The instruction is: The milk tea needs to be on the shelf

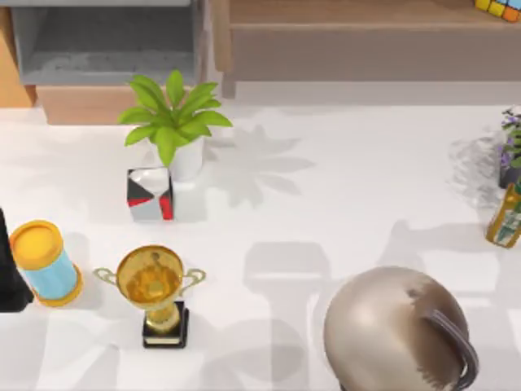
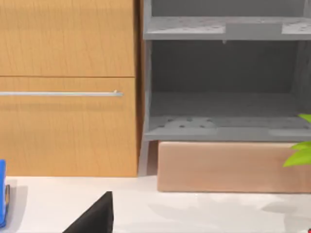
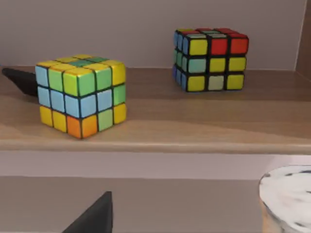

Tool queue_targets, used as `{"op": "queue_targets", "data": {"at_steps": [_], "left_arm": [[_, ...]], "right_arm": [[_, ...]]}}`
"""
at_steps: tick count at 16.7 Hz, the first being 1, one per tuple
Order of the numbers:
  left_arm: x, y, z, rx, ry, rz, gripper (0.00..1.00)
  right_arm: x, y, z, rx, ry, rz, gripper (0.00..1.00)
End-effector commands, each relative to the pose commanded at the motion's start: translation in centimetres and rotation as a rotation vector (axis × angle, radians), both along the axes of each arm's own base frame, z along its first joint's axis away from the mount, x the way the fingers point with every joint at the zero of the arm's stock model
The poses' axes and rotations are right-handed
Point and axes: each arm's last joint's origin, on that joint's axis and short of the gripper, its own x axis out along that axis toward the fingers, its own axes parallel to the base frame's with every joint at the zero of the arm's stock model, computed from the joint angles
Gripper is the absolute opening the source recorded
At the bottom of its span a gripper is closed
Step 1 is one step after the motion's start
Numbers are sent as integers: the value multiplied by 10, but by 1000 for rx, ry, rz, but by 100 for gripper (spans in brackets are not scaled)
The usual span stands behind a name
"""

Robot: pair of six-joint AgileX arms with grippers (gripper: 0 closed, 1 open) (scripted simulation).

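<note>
The milk tea (image 1: 45, 262) is a tan cup with a white top, near my right gripper. A blue object also shows in the left wrist view (image 2: 2, 199). A dark part of my left arm (image 1: 8, 273) is right beside a blue and orange object at the table's left edge, and a dark part of my left gripper (image 2: 95, 216) shows in the left wrist view, which faces the grey shelf (image 2: 218, 114). The shelf (image 1: 106, 49) stands open at the back left. A dark part of my right gripper (image 3: 95, 216) faces the back right ledge.
Right of the blue and orange object stand a gold trophy (image 1: 155, 293), a red-black-white box (image 1: 150, 194) and a potted green plant (image 1: 172, 122). A large round metallic object (image 1: 399, 330) sits at the front right. Two colour cubes (image 3: 80, 94) rest on a wooden ledge (image 1: 358, 16). The white round-topped milk tea is near the right gripper.
</note>
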Motion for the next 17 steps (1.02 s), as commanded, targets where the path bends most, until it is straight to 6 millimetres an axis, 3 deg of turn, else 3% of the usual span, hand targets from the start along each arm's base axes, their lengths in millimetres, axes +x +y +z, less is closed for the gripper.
{"op": "queue_targets", "data": {"at_steps": [5, 11, 17], "left_arm": [[0, 0, 0, 0, 0, 0, 100], [0, 0, 0, 0, 0, 0, 100], [0, 0, 0, 0, 0, 0, 100]], "right_arm": [[36, -44, -53, 0, 8, -5, 100], [45, -76, -114, 5, 13, -8, 100], [44, -81, -125, 6, 14, -9, 100]]}}
